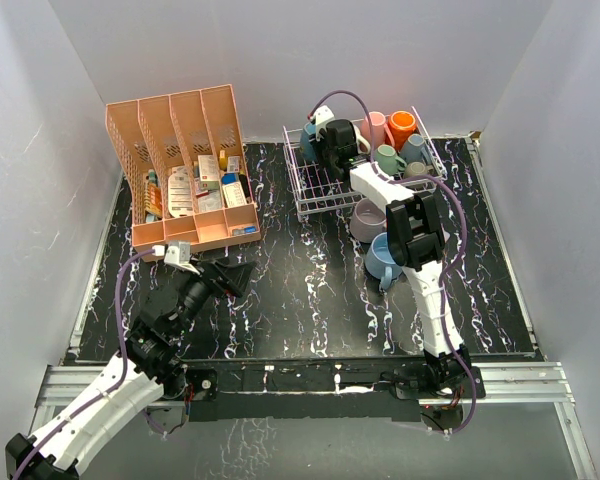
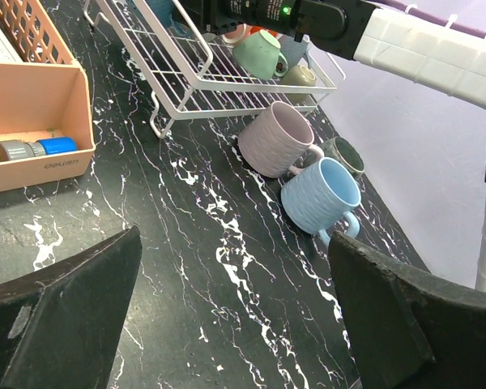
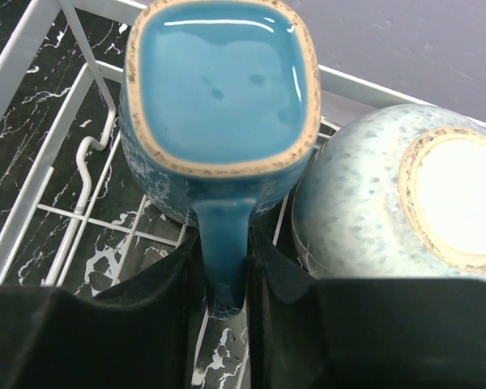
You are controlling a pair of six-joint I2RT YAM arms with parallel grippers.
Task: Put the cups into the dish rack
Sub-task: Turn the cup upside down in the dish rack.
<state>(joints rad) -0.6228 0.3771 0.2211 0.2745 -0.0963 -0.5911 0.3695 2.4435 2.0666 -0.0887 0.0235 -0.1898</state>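
Observation:
The white wire dish rack [image 1: 310,205] stands at the back centre; it also shows in the left wrist view [image 2: 134,50]. My right gripper [image 1: 322,140] is over its back left corner, shut on the handle of an upside-down teal cup [image 3: 219,81], which rests on the rack's wires [image 3: 224,251]. A speckled pale cup [image 3: 381,203] lies beside it. Pink [image 1: 377,127], orange [image 1: 402,128], green [image 1: 388,158] and olive [image 1: 417,170] cups are in the rack. A lilac cup [image 2: 275,138], a light blue cup [image 2: 320,194] and a dark cup [image 2: 346,154] lie on the table. My left gripper [image 2: 235,308] is open and empty.
A salmon-pink slotted organizer [image 1: 185,165] full of small items stands at the back left, its corner compartment near my left gripper [image 2: 32,121]. The right arm [image 1: 420,250] stretches over the cups on the table. Grey walls close in the black marbled table.

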